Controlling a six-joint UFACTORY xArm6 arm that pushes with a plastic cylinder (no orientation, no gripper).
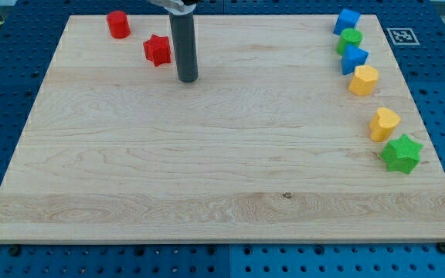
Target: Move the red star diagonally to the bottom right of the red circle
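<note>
The red star (157,49) lies near the view's top left on the wooden board (207,170). The red circle (117,24) stands up and to the left of it, close to the board's top edge. The star sits diagonally down and to the right of the circle, with a small gap between them. My tip (187,78) rests on the board just right of and slightly below the red star, a short gap apart from it. The dark rod rises from the tip out of the view's top.
Along the view's right edge stand a blue block (347,21), a green round block (351,40), a second blue block (354,59), a yellow block (363,79), a second yellow block (384,123) and a green star (401,154).
</note>
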